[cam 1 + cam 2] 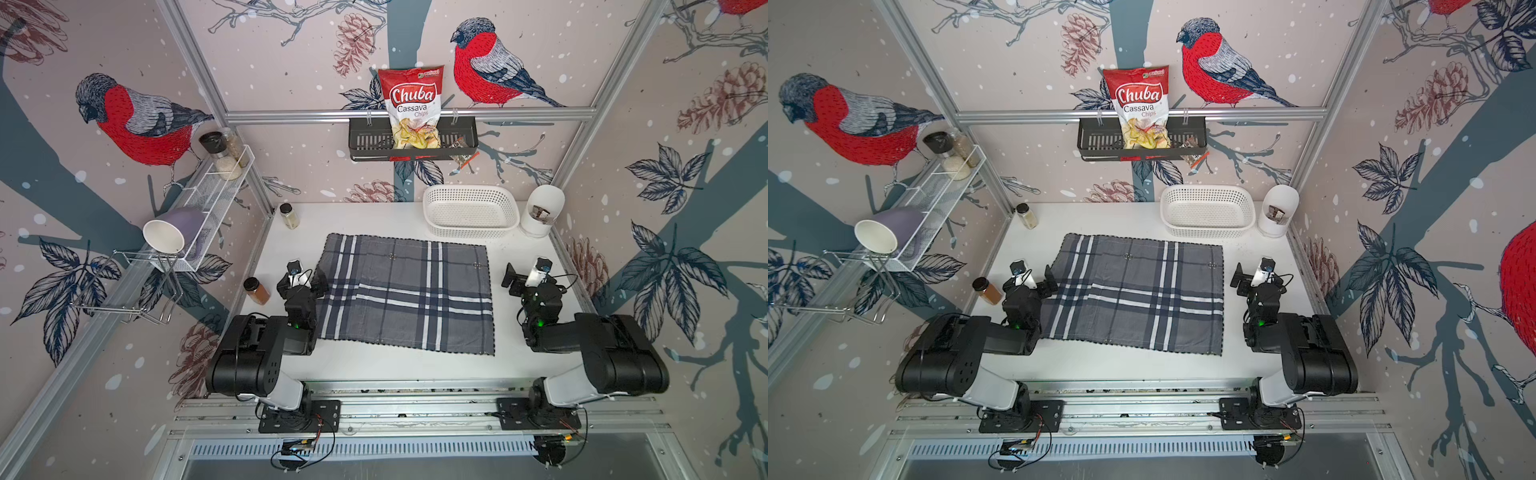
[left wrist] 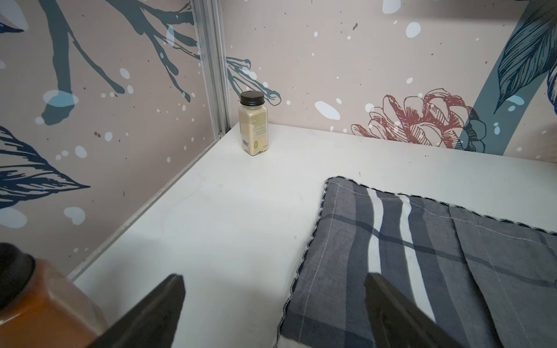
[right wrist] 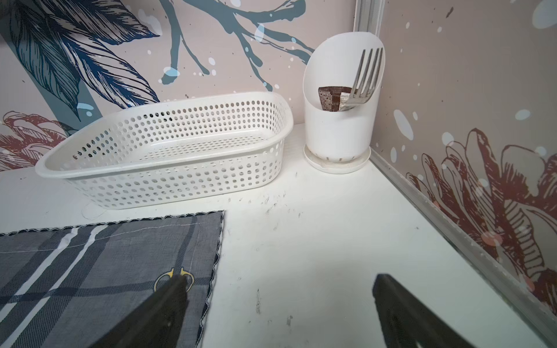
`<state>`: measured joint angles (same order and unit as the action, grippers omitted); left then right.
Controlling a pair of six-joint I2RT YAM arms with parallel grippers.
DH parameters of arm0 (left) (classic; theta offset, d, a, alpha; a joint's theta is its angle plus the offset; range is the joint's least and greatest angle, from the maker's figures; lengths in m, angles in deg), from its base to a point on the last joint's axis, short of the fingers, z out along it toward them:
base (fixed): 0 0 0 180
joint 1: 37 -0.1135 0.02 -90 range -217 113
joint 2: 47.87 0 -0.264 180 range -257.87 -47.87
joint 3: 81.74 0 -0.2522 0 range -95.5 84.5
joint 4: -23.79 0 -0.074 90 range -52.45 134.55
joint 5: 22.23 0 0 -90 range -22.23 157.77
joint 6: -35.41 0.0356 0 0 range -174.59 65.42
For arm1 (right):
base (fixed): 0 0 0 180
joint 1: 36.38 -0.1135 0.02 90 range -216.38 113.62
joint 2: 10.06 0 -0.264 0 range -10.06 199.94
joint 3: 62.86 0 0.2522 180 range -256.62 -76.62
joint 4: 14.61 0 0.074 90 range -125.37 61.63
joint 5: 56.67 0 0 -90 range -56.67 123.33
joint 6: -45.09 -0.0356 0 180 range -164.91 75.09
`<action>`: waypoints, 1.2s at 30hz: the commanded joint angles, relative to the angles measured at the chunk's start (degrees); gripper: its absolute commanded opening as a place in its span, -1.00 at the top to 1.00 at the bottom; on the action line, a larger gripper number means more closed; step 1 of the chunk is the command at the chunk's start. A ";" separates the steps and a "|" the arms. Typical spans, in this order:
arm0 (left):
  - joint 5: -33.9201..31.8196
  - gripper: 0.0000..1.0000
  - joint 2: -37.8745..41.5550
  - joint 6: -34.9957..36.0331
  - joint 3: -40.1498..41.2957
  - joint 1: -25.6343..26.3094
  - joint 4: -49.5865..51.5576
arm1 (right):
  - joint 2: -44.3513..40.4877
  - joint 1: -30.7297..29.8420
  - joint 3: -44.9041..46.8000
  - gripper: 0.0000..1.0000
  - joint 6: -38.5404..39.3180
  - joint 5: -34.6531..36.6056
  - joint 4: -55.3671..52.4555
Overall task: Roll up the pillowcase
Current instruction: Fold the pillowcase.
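In front of the white perforated plastic basket [image 1: 471, 233] [image 3: 168, 180], on the side nearer the arm bases, the dark grey pillowcase [image 1: 403, 291] [image 1: 1133, 291] with white and navy plaid stripes and dark stitched edging is spread flat and unrolled on the white tabletop [image 1: 374, 368]. Its far edge is seen just beside the basket's front wall, with a narrow strip of bare table between them. The cloth is stretched well past the basket toward the robot's left.

The left gripper [image 2: 271, 286] is held wide open at the cloth's side edge farthest from the basket. One black finger [image 2: 391, 307] is seen over the plaid fabric and the other over bare table; whether the cloth is touched cannot be told. The right gripper [image 3: 280, 281] is likewise spread apart with nothing between its jaws, in front of the basket. One of its fingers is seen above the cloth's corner region, by a small yellow embroidered mark [image 3: 161, 278], and the other over bare table.

A white plastic cutlery holder [image 3: 337, 129] with a metal fork [image 3: 364, 78] in it is stood just beside the basket, on its right. A clear square spice jar [image 2: 253, 126] of pale powder with a black lid is stood upright well apart from the basket, to its left. A jar of orange-brown spice [image 1: 257, 291] with a black lid is placed farther still, close to the left gripper.
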<state>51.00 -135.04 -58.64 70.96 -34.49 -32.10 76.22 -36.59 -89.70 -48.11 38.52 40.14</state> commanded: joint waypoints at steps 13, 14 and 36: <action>-0.37 -0.94 0.08 0.23 -0.20 0.09 -0.40 | -0.13 -0.27 -0.10 -1.00 -0.40 0.52 1.09; -0.21 -0.94 0.08 0.30 -0.25 0.01 -0.40 | -0.07 -0.46 -0.02 -1.00 -0.31 0.78 1.23; 2.90 -0.62 32.33 -35.29 -15.09 -6.61 74.90 | -34.64 -35.81 -19.69 -1.00 -21.28 8.97 -60.74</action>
<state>49.84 -102.94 -87.80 54.85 -40.24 33.39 44.62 -70.12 -110.68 -60.88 47.59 -10.92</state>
